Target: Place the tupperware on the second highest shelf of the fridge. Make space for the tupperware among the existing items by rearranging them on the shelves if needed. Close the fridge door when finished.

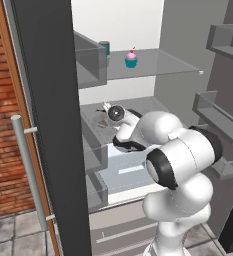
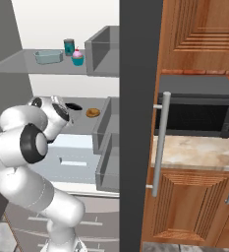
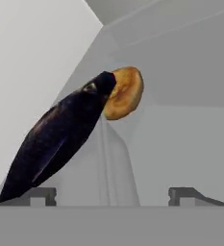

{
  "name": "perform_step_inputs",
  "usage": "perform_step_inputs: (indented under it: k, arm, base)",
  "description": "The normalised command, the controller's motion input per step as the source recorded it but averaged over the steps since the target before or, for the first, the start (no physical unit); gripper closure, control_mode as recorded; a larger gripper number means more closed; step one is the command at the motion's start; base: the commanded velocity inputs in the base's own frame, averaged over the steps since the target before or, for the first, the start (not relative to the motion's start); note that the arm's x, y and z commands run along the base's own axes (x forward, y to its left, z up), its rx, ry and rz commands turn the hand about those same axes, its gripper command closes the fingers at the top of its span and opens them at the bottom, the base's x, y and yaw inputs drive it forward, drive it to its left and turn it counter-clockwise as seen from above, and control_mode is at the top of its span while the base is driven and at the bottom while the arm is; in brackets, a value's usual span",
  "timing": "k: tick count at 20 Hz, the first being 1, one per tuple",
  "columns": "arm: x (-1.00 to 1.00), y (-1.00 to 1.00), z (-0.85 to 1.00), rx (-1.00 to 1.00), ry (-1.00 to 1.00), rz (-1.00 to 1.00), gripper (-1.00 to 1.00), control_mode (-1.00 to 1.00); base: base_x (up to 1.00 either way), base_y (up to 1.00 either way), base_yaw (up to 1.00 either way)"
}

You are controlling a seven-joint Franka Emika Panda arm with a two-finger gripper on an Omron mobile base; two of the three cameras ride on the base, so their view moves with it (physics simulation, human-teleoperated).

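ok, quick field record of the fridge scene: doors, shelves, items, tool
fridge: doors open, white interior exposed
top shelf: pink-frosted cupcake, dark teal can, pale block
second highest shelf: brown round piece and dark eggplant beside it
tool: open, fingertips apart, nothing between them, eggplant just ahead in the hand view
arm: reaching in at second-shelf level
drawer: below that shelf, closed
task state: doors not yet closed
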Motion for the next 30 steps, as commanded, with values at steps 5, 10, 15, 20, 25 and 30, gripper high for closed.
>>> perform_step_inputs:
  k: [5, 10, 15, 20, 25, 30]
  arm:
    - [-0.44, -0.1, 0.25, 0.0, 0.0, -0.08, -1.0, -1.0]
    - [-0.7, -0.16, 0.84, 0.0, 0.0, -0.02, -1.0, -1.0]
    - [-0.61, -0.01, 0.95, 0.0, 0.0, 0.0, -1.0, -1.0]
    - [-0.94, -0.1, 0.76, 0.0, 0.05, 0.0, -1.0, -1.0]
    - [-1.0, -0.29, 0.62, 0.03, 0.17, 0.08, -1.0, -1.0]
    - [-1.0, -0.3, 0.2, 0.05, 0.14, 0.07, -1.0, -1.0]
  base:
    - [0.0, 0.0, 0.0]
    - [0.0, 0.0, 0.0]
    - [0.0, 0.0, 0.0]
    - [0.0, 0.0, 0.0]
    - [0.0, 0.0, 0.0]
    - [0.0, 0.0, 0.0]
